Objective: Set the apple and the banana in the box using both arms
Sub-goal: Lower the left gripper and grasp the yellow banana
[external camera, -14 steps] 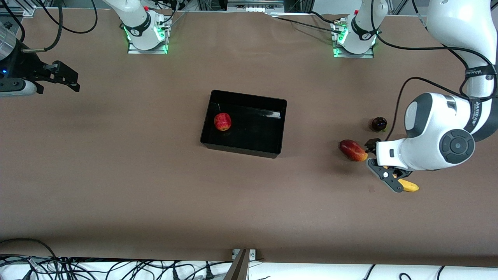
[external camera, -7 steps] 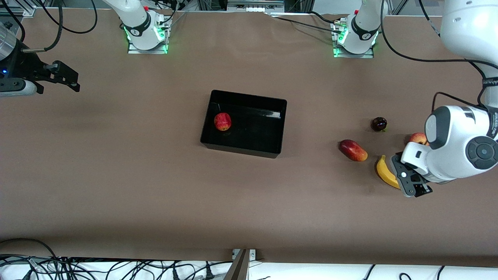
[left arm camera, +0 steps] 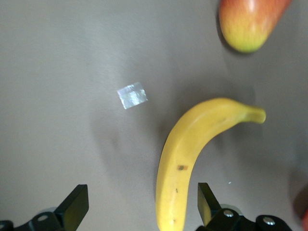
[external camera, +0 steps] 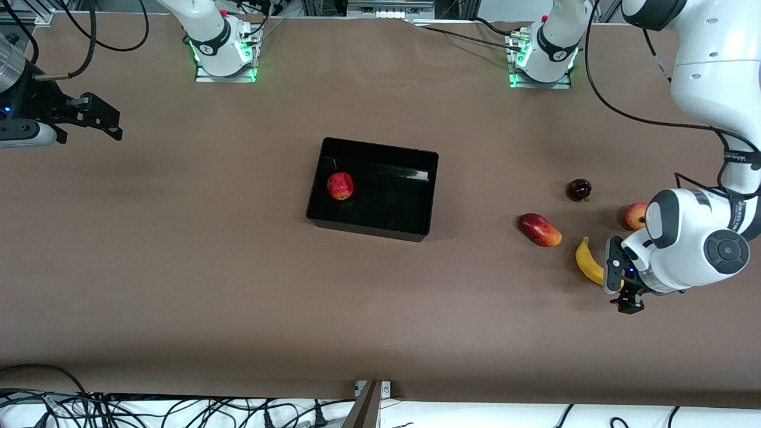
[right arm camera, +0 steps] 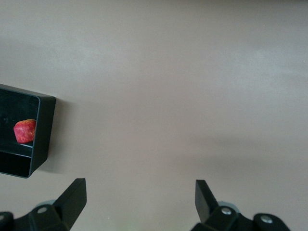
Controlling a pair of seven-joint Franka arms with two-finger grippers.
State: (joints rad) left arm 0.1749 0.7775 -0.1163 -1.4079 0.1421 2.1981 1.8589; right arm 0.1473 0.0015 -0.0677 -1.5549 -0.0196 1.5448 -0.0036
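Apple (external camera: pixel 340 185) is sitting in the black box (external camera: pixel 428 196) at mid-worktop, at the end of the box toward my right arm, so the banana (external camera: pixel 588 265) is the job in hand. It lies on the brown worktop (external camera: pixel 238 285) toward my left arm's end, nearer the front camera than the elongated red mango-like fruit (external camera: pixel 540 229), with the paler apple (external camera: pixel 635 215) and a small dark round fruit (external camera: pixel 579 189) close by. My left tool (external camera: pixel 624 284) is low over the banana's thicker end, fingers spread wide with nothing in them; in the left wrist view the banana (left arm camera: pixel 192 159) runs up between the two fingertips (left arm camera: pixel 206 198), off-centre and almost against one of them. Its long axis runs roughly from my tool toward the mango-like fruit (left arm camera: pixel 248 24), the narrow tip at that end, the curve bowing toward the box. To do this well, I judge I should shift sideways until the body sits midway in the gap, keep the fingers square across the long axis, come down and close at the fat middle, steering clear of that red fruit. My right tool (external camera: pixel 95 116) waits open over bare worktop at its own end, box (right arm camera: pixel 29 139) in sight.
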